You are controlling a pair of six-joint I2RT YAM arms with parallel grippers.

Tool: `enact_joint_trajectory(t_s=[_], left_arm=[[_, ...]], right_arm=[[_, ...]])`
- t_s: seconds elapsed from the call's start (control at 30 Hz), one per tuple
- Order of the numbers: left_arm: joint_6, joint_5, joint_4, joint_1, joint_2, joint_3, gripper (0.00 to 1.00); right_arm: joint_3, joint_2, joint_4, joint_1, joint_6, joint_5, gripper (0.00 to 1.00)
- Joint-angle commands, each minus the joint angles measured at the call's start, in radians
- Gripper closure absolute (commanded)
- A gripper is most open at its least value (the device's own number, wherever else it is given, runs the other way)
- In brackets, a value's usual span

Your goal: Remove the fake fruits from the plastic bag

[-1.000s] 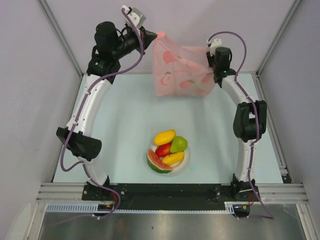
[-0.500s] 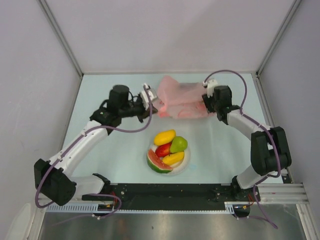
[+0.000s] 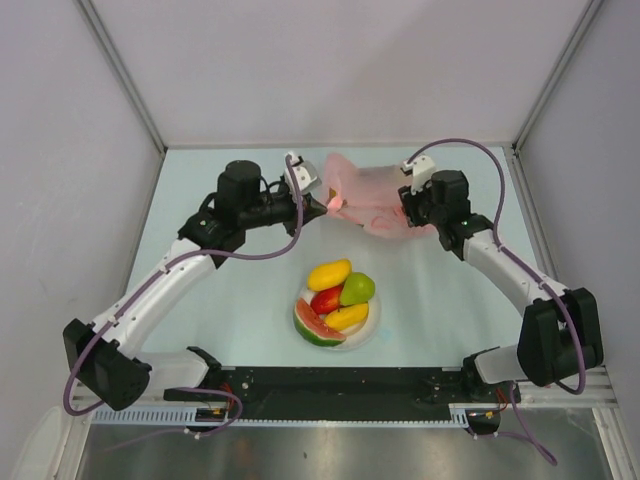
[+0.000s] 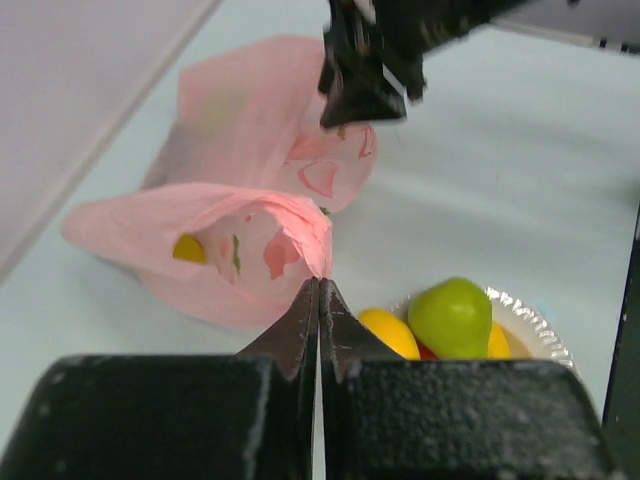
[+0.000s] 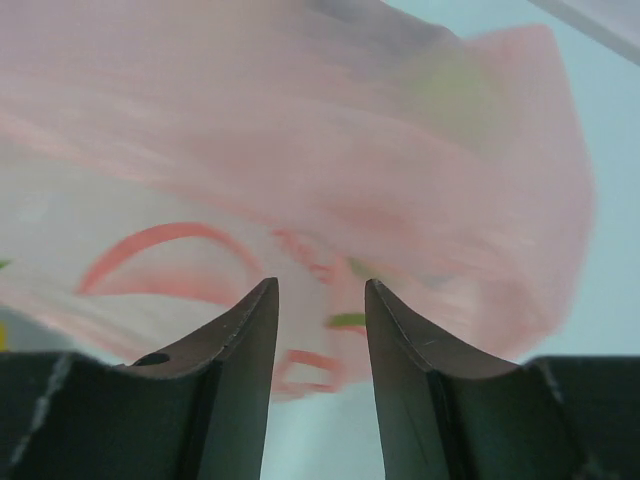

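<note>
Left gripper (image 4: 318, 285): clenched, its two fingers meeting on a fold of the plastic bag (image 4: 250, 230) at the mouth. Right gripper (image 5: 320, 288): jaws parted, with the pink film lying blurred just beyond the tips and none that I can see between them; in the left wrist view it sits against the far lobe of the bag. I judge that only my left side has a real hold. The bag lies slumped on the table (image 3: 250, 250) near the back, between the two grippers. A yellow shape (image 4: 187, 248) shows through the film and may be one of the fake fruits; five others, including a green pear (image 3: 358, 289) and a watermelon slice (image 3: 316, 327), lie heaped in the white bowl (image 3: 372, 325) towards the near edge. Hazards: lifting on one pinch could tear the thin film or let it slide free; closing my right jaws blind might catch both layers and seal the mouth; a tipped bag could send the fruit rolling to the back wall (image 3: 340, 70). Room: bare table lies between bag and bowl and out to the left, while the back wall stands close behind the bag and the right arm's side is narrower.
</note>
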State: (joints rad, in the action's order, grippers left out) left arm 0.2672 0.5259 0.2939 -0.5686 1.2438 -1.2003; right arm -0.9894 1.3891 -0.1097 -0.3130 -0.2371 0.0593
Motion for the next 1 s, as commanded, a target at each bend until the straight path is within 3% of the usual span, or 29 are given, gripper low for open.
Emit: enact_joint_trajectory(t_s=[0.0, 0.13, 0.33, 0.57, 0.67, 0.7, 0.73, 0.8, 0.83, 0.93, 0.97], left_arm=[[-0.069, 0.016, -0.042, 0.003, 0.016, -0.097, 0.99], [-0.050, 0.022, -0.013, 0.003, 0.025, -0.133, 1.00], [0.038, -0.007, 0.050, 0.003, 0.029, -0.122, 1.00], [0.112, -0.037, 0.109, 0.003, 0.059, -0.137, 1.00], [0.139, -0.072, 0.149, 0.004, 0.078, -0.159, 1.00], [0.112, -0.111, 0.143, 0.004, 0.085, -0.168, 1.00], [0.093, -0.119, 0.143, 0.004, 0.100, -0.201, 0.95], [0.063, -0.087, 0.193, 0.012, 0.112, -0.260, 0.80], [0.063, -0.040, 0.211, 0.013, 0.120, -0.312, 0.68], [0.000, -0.046, 0.214, 0.013, 0.121, -0.376, 0.45], [-0.011, -0.044, 0.209, 0.013, 0.135, -0.390, 0.43]], right_arm=[[-0.038, 0.019, 0.002, -0.096, -0.021, 0.045, 0.57], [-0.098, 0.143, 0.041, -0.112, -0.015, -0.013, 0.59], [-0.348, 0.327, 0.027, -0.043, 0.067, -0.006, 0.61], [-0.521, 0.444, -0.145, -0.011, -0.020, 0.042, 0.61], [-0.725, 0.557, -0.402, 0.003, -0.077, 0.137, 0.70], [-0.849, 0.608, -0.485, 0.011, -0.094, 0.228, 0.79], [-0.886, 0.628, -0.612, 0.018, -0.088, 0.259, 0.80], [-0.878, 0.610, -0.654, 0.048, -0.050, 0.313, 0.80], [-0.855, 0.588, -0.641, 0.061, -0.036, 0.344, 0.78], [-0.786, 0.504, -0.605, 0.083, 0.010, 0.434, 0.64], [-0.776, 0.486, -0.598, 0.084, 0.039, 0.450, 0.61]])
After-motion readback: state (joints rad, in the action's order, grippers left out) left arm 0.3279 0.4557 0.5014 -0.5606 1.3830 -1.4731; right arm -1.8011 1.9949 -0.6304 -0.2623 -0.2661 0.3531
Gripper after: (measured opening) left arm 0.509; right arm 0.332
